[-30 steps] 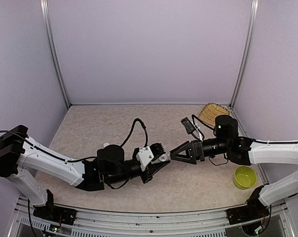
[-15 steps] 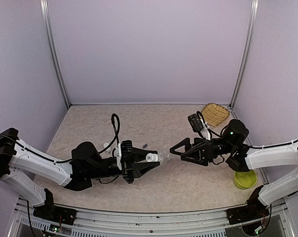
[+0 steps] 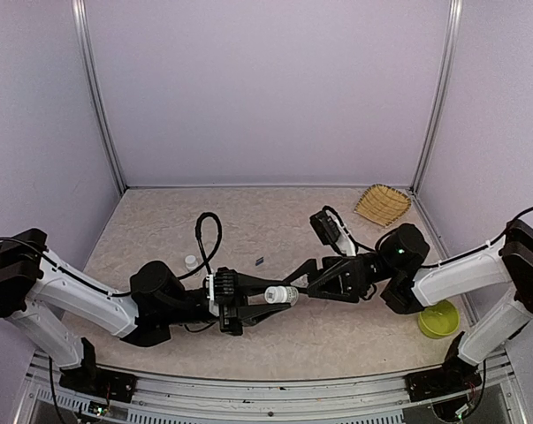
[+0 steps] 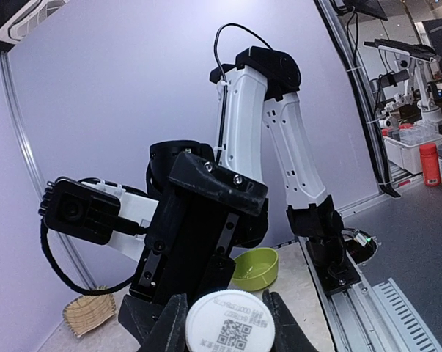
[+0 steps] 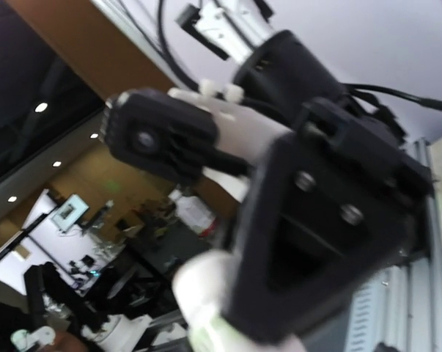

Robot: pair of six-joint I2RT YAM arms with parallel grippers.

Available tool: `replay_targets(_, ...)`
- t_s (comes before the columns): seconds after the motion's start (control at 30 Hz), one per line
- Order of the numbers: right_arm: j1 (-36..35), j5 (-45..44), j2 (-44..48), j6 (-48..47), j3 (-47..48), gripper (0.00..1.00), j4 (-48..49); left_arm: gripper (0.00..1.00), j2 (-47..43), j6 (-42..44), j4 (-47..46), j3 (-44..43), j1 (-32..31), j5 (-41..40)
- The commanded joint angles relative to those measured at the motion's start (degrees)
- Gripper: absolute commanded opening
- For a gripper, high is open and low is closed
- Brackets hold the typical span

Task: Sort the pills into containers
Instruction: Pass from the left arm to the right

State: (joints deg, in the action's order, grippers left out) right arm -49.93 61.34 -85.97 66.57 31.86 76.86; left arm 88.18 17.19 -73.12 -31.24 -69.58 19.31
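A small clear bottle (image 3: 285,292) with a white cap (image 4: 231,323) hangs level above the table's middle. My left gripper (image 3: 264,300) is shut on its capped end, and the cap's printed top faces the left wrist camera between the two fingers. My right gripper (image 3: 303,283) faces it from the right, jaws spread wide on either side of the bottle's far end. The bottle (image 5: 206,287) is a white blur in the right wrist view. No pills show.
A lime-green bowl (image 3: 437,317) sits at the right near edge. A woven straw basket (image 3: 382,204) lies in the back right corner. A small white round piece (image 3: 190,261) and a tiny dark bit (image 3: 260,261) lie on the table behind the left arm.
The left arm drew back left and turned the bottle toward the right gripper. The right gripper came left and up until its jaws straddle the bottle's end, narrowing slightly.
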Motion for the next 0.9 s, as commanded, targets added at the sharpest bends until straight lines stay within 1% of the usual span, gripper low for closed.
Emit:
replay_targets(0.0, -2.14, 0.59, -2.89, 4.35, 2.78, 0.87, 7.51, 0.05, 1.05, 2.13, -3.14, -1.28, -0.4, 0.92)
replay_targets(0.2, -3.75, 0.59, -6.58, 7.88, 4.44, 0.81, 11.38, 0.05, 1.45, 3.08, -3.45, -1.2, -0.71, 0.64)
replay_targets(0.33, -4.37, 0.8, -8.81, 10.1, 5.19, 0.74, 14.22, 0.05, 1.34, 3.87, -2.8, -1.26, -0.73, 0.55)
replay_targets(0.4, -4.41, 1.1, -9.83, 11.83, 5.44, 0.66, 16.9, 0.05, 1.29, 3.84, -2.73, -1.11, -0.78, 0.55)
replay_targets(0.47, -4.44, 1.45, -10.9, 13.25, 5.67, 0.57, 18.87, 0.06, 1.16, 3.67, -2.85, -0.87, -0.81, 0.48)
replay_targets(0.5, -4.46, 1.68, -11.22, 13.91, 5.8, 0.49, 19.76, 0.05, 1.12, 3.71, -2.9, -0.72, -0.8, 0.41)
replay_targets(0.53, -4.39, 1.94, -11.51, 14.49, 5.81, 0.44, 20.58, 0.06, 0.99, 3.57, -2.98, -0.6, -0.77, 0.34)
replay_targets(0.6, -4.4, 2.55, -11.96, 15.34, 5.77, 0.4, 22.16, 0.06, 0.81, 3.04, -3.11, -0.44, -0.64, 0.32)
replay_targets(0.73, -4.4, 3.2, -12.16, 15.63, 5.78, 0.4, 23.32, 0.06, 0.73, 0.86, -3.68, -0.18, -0.09, 0.97)
replay_targets(0.83, -4.39, 3.75, -12.03, 15.85, 5.68, 0.48, 24.67, 0.06, 0.81, -1.63, -4.5, -0.05, 0.69, 1.69)
replay_targets(0.87, -4.4, 3.93, -11.96, 15.87, 5.69, 0.5, 25.02, 0.06, 0.85, -2.29, -4.89, 0.03, 0.91, 2.02)
